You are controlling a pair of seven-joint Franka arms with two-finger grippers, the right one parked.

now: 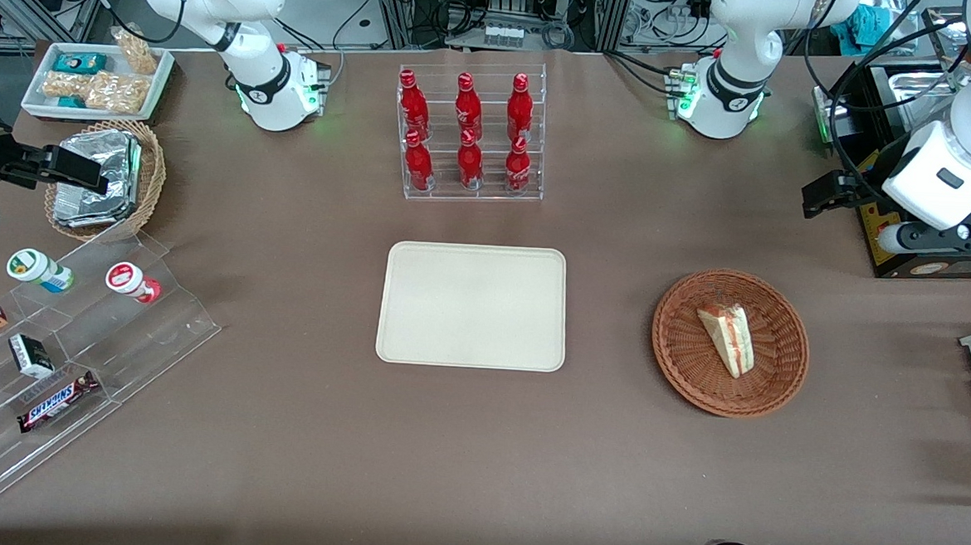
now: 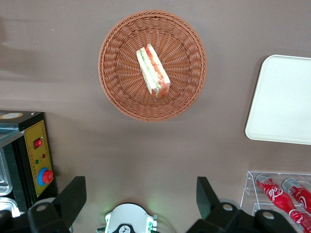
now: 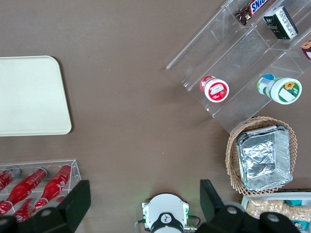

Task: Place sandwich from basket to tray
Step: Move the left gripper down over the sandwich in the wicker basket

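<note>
Tool [image 2: 141, 204] spread, raised, well apart from sandwich [image 2: 153, 72] in basket [image 2: 116, 77].

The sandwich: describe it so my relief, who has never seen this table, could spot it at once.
Start at the cream tray mid-table, then look toward the working arm's end to the round reddish-brown wicker basket. The sandwich lies in it: a white-bread wedge with red and green filling, the basket's only content. The open gripper hangs above the table, farther from the front camera than the basket.
</note>
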